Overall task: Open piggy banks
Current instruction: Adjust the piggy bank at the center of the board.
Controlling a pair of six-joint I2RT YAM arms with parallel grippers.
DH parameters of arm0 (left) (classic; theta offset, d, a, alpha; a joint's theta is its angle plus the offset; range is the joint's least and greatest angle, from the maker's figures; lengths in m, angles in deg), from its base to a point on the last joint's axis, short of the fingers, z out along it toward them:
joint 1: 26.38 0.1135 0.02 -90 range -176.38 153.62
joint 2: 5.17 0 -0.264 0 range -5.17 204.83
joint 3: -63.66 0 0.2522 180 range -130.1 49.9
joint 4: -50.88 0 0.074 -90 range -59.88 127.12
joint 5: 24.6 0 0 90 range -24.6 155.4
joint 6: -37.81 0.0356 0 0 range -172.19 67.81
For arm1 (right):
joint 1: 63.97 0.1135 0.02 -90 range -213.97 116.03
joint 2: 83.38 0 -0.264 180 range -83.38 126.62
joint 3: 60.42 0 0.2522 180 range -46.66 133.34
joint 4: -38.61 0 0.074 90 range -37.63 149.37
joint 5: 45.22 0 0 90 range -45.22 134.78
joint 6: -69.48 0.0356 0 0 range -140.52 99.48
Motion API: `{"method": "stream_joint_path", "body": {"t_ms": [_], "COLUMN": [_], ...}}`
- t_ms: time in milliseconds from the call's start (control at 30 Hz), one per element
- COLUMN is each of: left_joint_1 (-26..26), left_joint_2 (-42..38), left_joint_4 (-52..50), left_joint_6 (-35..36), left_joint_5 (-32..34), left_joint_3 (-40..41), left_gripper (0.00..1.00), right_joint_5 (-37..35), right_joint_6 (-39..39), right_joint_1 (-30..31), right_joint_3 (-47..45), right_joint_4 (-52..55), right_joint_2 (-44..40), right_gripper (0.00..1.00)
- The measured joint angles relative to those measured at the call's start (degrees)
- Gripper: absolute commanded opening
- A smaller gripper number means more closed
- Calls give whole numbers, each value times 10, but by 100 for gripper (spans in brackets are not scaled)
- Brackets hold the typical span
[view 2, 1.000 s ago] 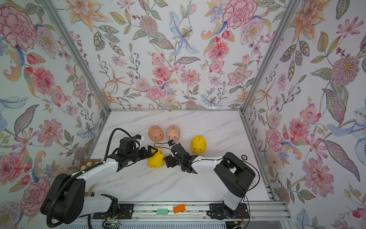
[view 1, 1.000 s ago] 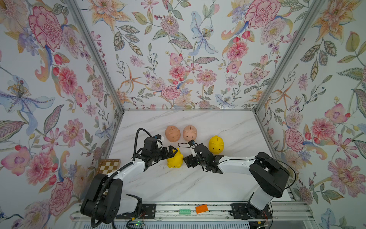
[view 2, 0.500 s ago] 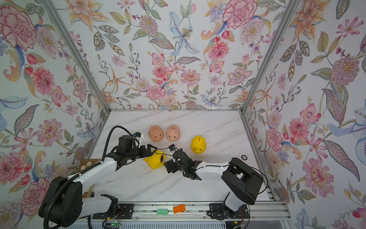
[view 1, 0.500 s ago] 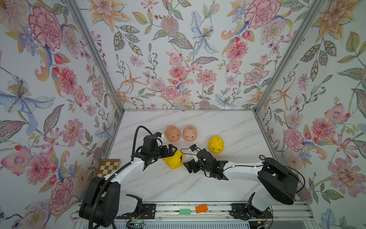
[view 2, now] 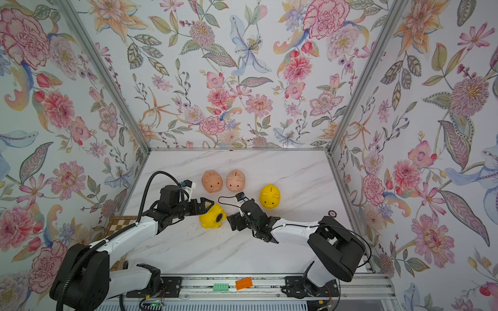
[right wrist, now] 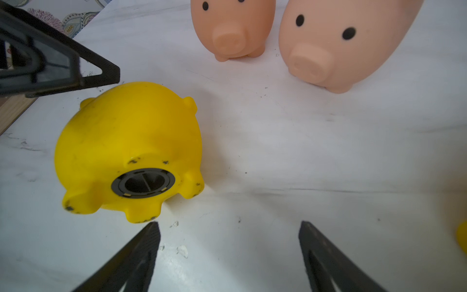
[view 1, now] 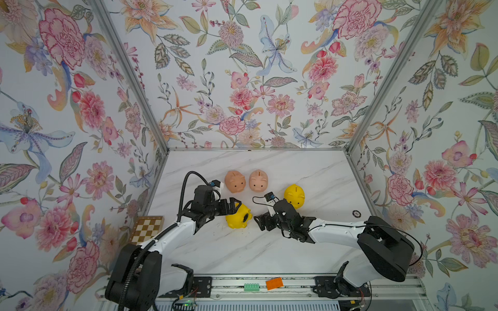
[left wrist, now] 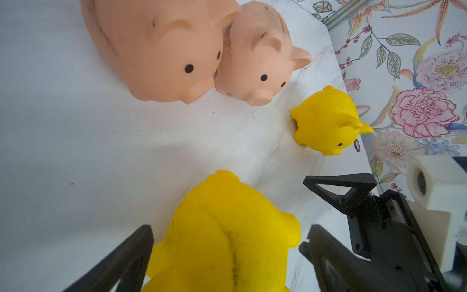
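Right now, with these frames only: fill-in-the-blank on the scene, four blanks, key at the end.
1. The tipped-over plastic piggy bank between the left claw and the right claw is ___ in colour.
2. The round plug in its underside, facing the right claw, is ___.
3. ___ peach-pink plastic piggy banks stand upright, side by side.
4. The right claw's jaws are ___, with nothing between them.

Missing words: yellow; black; Two; open

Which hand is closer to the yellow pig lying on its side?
Left. The left hand straddles the tipped yellow pig; the right hand faces its underside across a small gap.
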Motion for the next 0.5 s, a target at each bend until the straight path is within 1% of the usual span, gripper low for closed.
{"method": "stream_joint_path", "body": {"t_ms": [233,500], "left_joint_1": [-21,-27], "left_joint_2": [3,39], "left_joint_4": [40,65], "left_joint_6": [5,11], "left_joint_5": [1,7], "left_joint_3": [25,30], "left_gripper": [99,99], "right_joint_5": [34,60], "right_joint_6": [7,25], "right_joint_1": [1,4], "right_joint_3": [-36,-42], "right_joint_4": [-32,-71], "right_joint_2": [-16,-18], "right_gripper": [86,83]}}
